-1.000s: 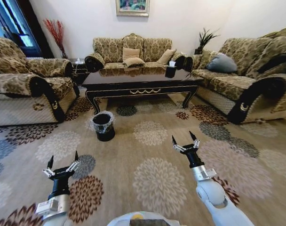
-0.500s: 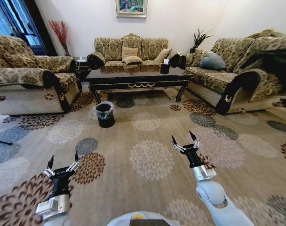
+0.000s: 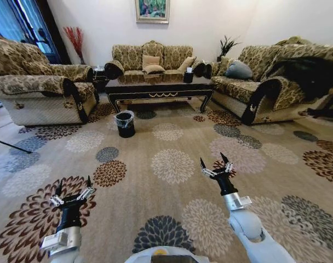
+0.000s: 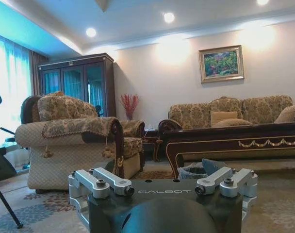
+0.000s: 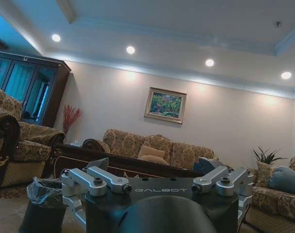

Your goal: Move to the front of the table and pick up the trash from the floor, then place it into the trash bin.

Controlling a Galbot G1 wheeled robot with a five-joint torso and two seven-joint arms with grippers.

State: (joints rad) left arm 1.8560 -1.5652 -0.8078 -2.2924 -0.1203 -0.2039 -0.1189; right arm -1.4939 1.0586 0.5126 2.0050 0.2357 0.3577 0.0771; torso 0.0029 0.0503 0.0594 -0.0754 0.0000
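The dark wooden table [image 3: 158,87] stands far ahead, in front of the back sofa. Its gold-trimmed edge also shows in the left wrist view [image 4: 264,142] and the right wrist view [image 5: 113,165]. The black trash bin [image 3: 125,123] with its clear liner sits on the carpet just before the table's left end, and appears again [image 4: 192,171] [image 5: 40,206]. I cannot make out the trash on the floor. My left gripper [image 3: 73,189] and right gripper [image 3: 216,163] hover high over the carpet, both open and holding nothing, well short of the bin.
A patterned armchair [image 3: 40,93] stands on the left, a sofa [image 3: 153,57] at the back and a long sofa [image 3: 254,82] with a dark garment [image 3: 309,71] on the right. A small black tissue box [image 3: 188,77] sits on the table. Wide flowered carpet [image 3: 172,164] lies between.
The whole view has shifted: table, bin and sofas now look smaller and farther, with more carpet in front, so the camera moved back. Both grippers hold the same open pose.
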